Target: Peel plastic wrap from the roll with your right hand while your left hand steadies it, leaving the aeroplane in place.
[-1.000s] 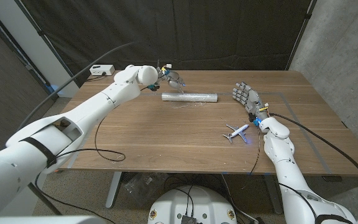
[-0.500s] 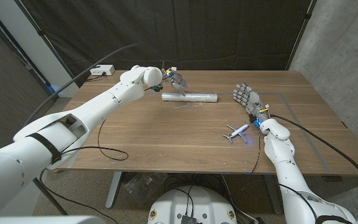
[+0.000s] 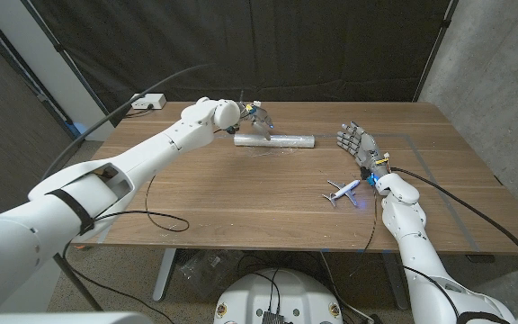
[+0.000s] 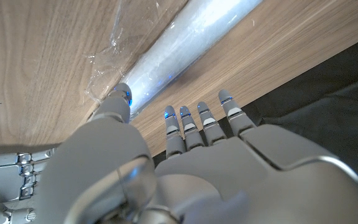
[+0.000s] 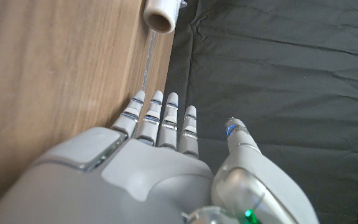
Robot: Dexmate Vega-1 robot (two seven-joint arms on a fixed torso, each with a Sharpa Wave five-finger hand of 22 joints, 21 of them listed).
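**Reaching for the roll**

Head view: the roll (image 3: 275, 139) lies near the table's (image 3: 241, 202) far edge, my left hand (image 3: 257, 119) spread above its middle; my right hand (image 3: 353, 139) is open, the aeroplane (image 3: 343, 191) nearby.

Left wrist view: loose film (image 4: 107, 62) looks thin, clingy; I'd pinch it there.

Right wrist view: the tube's core looks stiff and light.

roll (image 3: 275, 139): clear, shiny, silvery; tan core
plane (image 3: 343, 191): white, blue trim
hands (image 3: 353, 140): grey, blue-lit tips
table (image 3: 241, 198): brown woodgrain
curtain (image 3: 268, 45): black
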